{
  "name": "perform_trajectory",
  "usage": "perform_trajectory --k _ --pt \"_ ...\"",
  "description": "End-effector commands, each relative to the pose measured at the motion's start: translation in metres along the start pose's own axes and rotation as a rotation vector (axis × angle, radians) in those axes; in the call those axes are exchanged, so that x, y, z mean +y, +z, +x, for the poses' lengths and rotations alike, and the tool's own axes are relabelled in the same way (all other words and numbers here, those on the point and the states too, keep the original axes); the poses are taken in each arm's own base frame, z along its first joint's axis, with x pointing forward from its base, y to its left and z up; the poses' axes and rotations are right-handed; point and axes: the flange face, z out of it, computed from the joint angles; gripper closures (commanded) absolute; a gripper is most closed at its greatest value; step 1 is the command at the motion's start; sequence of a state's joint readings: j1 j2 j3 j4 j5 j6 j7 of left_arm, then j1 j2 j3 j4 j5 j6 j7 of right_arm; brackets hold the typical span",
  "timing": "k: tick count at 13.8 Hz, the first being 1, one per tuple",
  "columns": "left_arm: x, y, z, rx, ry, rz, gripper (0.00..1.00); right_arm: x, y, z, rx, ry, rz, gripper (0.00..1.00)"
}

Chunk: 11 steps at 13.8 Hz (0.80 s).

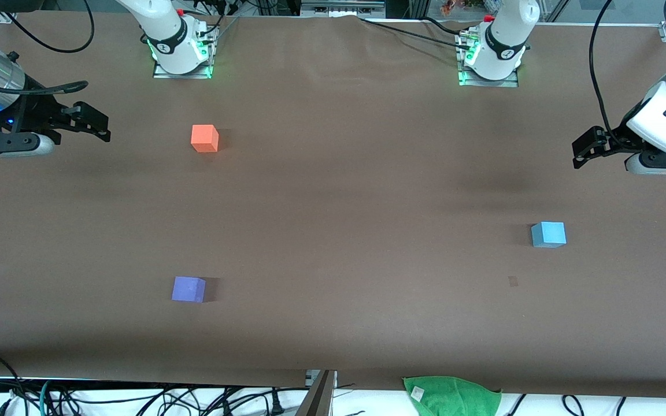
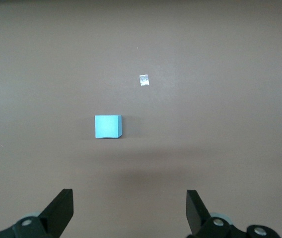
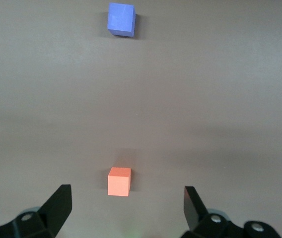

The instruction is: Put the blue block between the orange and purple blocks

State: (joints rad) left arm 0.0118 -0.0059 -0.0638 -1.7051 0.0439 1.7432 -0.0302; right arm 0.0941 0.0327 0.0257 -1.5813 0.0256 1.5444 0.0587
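The blue block [image 1: 548, 234] sits on the brown table toward the left arm's end; it also shows in the left wrist view [image 2: 107, 127]. The orange block [image 1: 204, 138] sits toward the right arm's end, near the bases. The purple block [image 1: 188, 289] sits nearer the front camera than the orange one, with a wide bare gap between them; both show in the right wrist view, orange [image 3: 119, 181] and purple [image 3: 121, 19]. My left gripper [image 1: 583, 151] [image 2: 130, 208] is open and empty, up over the table's end near the blue block. My right gripper [image 1: 99, 124] is open and empty, up beside the orange block [image 3: 126, 206].
A small pale scrap [image 1: 513, 281] lies on the table near the blue block, nearer the front camera; it also shows in the left wrist view [image 2: 144, 80]. A green cloth [image 1: 451, 396] and cables lie at the table's front edge. Both arm bases [image 1: 181, 46] stand along the back.
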Motion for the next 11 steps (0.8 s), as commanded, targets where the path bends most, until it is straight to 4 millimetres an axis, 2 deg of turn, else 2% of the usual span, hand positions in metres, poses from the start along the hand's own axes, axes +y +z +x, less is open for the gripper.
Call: perform_trajectory --k 1,11 --pt "0.0011 -0.0053 0.0003 -0.003 0.009 -0.015 0.00 0.0032 -0.0038 -0.0005 -0.004 -0.003 -0.005 0.01" --pt "0.0002 -0.0045 0.0013 -0.008 0.003 -0.015 0.00 0.0031 -0.0030 -0.0005 -0.005 -0.003 -0.004 0.01"
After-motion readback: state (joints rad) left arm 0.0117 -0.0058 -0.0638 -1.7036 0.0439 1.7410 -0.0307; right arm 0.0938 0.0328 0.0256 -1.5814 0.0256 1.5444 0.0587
